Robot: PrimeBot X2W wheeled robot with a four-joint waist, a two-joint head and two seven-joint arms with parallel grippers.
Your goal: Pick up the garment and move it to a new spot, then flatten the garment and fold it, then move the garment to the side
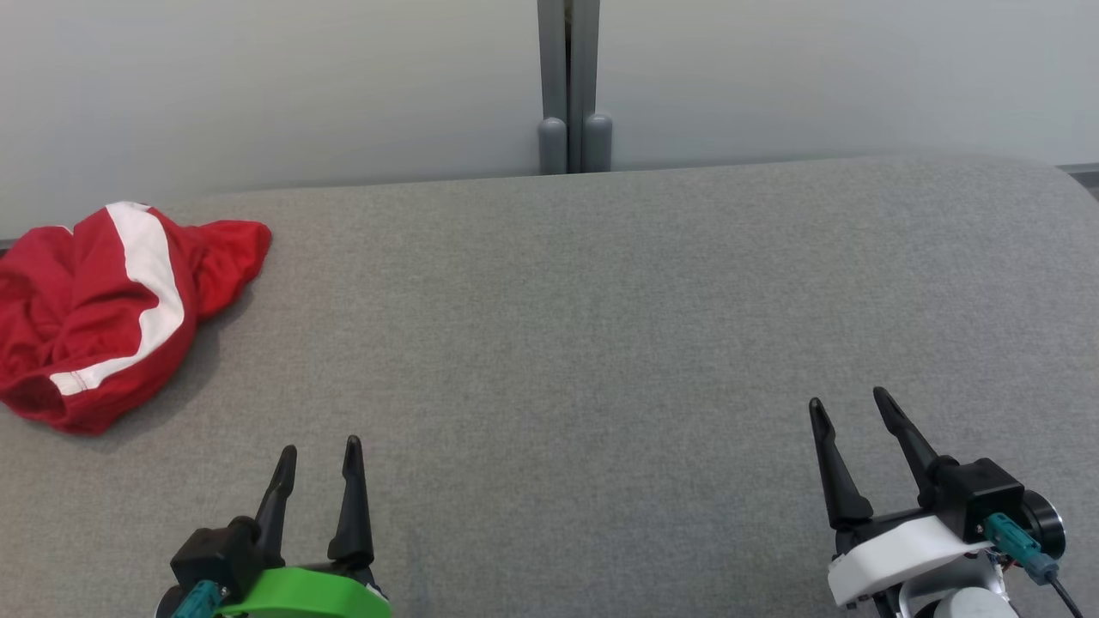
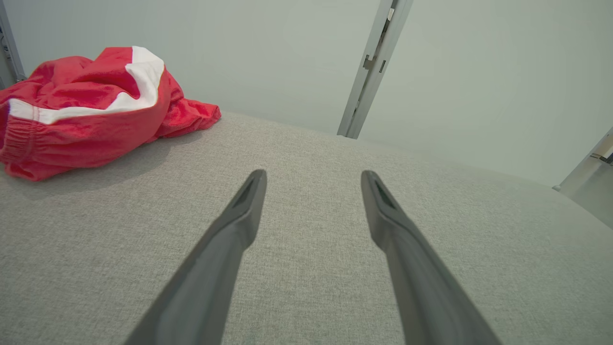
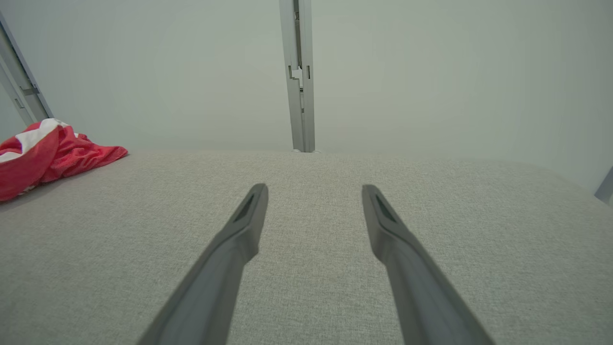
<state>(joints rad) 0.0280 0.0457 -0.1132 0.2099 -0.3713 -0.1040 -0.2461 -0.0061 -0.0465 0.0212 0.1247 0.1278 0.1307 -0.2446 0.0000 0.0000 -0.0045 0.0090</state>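
Garment: red, white stripe, crumpled heap at far left of grey fabric surface, close to back edge, cut by head-view frame edge. In left wrist view garment sits ahead-left of fingers, apart from them.

Left gripper: low at near edge, fingers pointing toward wall, spread, holding nothing.

Centre: wide bare fabric; grey post behind back edge.

Right gripper: near edge, tilted slightly left, fingers spread, nothing between them; far-right surface corner rounded.

Left hand is green-based, right hand white-based, both with tapering black fingers.
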